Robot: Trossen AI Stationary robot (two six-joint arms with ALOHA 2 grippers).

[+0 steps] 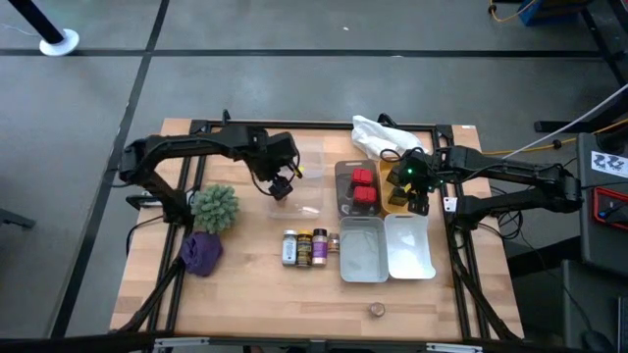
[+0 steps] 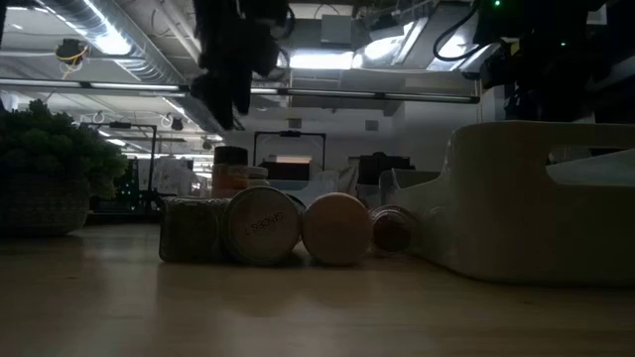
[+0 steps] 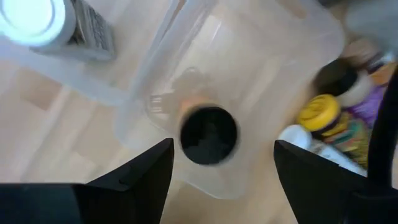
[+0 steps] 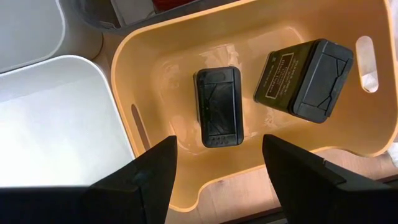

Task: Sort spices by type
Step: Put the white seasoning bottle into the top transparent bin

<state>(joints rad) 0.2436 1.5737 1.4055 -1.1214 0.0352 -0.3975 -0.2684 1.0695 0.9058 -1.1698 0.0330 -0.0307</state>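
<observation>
My left gripper [image 1: 282, 186] [image 3: 224, 144] hangs open over a clear plastic bin [image 3: 261, 68]. A dark-capped jar [image 3: 208, 135] stands upright in that bin, below and between the fingers and apart from them. A white-capped jar [image 3: 31, 22] stands nearby. My right gripper [image 1: 419, 201] [image 4: 219, 138] is open above a yellow bin [image 4: 143, 56] holding two dark rectangular tins [image 4: 217, 106] [image 4: 311, 78] on its floor. Red tins [image 1: 363, 186] sit in a grey bin. Four jars [image 1: 304, 246] lie in a row on the table, and a small round tin [image 1: 376, 310] lies near the near edge.
Two white bins [image 1: 361, 257] [image 1: 410, 253] sit side by side near the yellow and grey ones. A green plant [image 1: 214, 206] and a purple cloth lump [image 1: 201, 253] stand on the table's left. A white plastic bag [image 1: 378, 132] lies at the far edge.
</observation>
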